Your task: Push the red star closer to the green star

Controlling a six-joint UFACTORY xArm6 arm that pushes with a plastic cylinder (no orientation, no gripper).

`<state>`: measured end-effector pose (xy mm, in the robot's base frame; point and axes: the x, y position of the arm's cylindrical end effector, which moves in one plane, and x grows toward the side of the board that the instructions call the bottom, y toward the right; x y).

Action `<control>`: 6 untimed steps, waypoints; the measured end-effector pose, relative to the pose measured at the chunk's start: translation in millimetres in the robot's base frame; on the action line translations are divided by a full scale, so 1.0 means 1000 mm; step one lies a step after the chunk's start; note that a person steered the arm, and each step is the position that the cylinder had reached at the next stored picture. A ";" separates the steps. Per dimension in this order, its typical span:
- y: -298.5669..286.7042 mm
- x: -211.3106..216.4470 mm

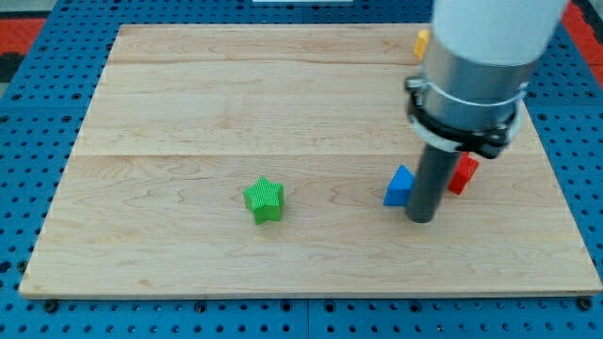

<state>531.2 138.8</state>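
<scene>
The green star (264, 200) lies on the wooden board (188, 113), left of centre near the view's bottom. The red star (463, 173) is at the view's right, mostly hidden behind my rod. My tip (421, 218) touches the board just right of the blue triangle block (399, 187) and below-left of the red star. The tip is far to the right of the green star.
A yellow block (421, 41) peeks out at the view's top right beside the arm. The arm's body hides the other blocks at the right. The board's right edge runs well to the right of the red star.
</scene>
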 end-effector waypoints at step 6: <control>-0.079 -0.026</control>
